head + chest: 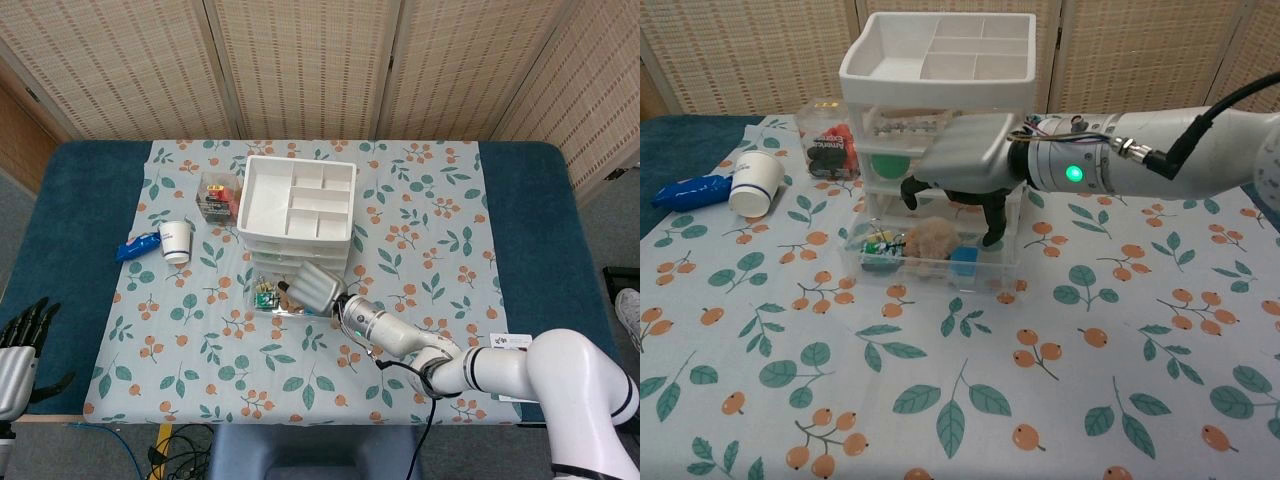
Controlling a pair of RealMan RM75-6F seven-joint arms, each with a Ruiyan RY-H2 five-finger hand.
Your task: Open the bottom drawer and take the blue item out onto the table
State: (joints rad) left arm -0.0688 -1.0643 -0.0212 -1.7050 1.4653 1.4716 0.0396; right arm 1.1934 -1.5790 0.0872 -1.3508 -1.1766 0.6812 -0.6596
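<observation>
The worktop [90,190], padded in dark blue, carries a leaf-and-berry cloth [420,240]. On the cloth stand a white drawer unit [298,205] at centre, a clear box [218,194] just left of it, and further left a paper cup [176,241] beside a blue packet [137,246]. A small card [510,341] lies near the right edge.

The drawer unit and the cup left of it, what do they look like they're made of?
Drawer unit: probably plastic, with an opaque white glossy frame and clear drawers whose contents show through. Cup: likely paper, matte white with a small printed label, lying on its side.
</observation>
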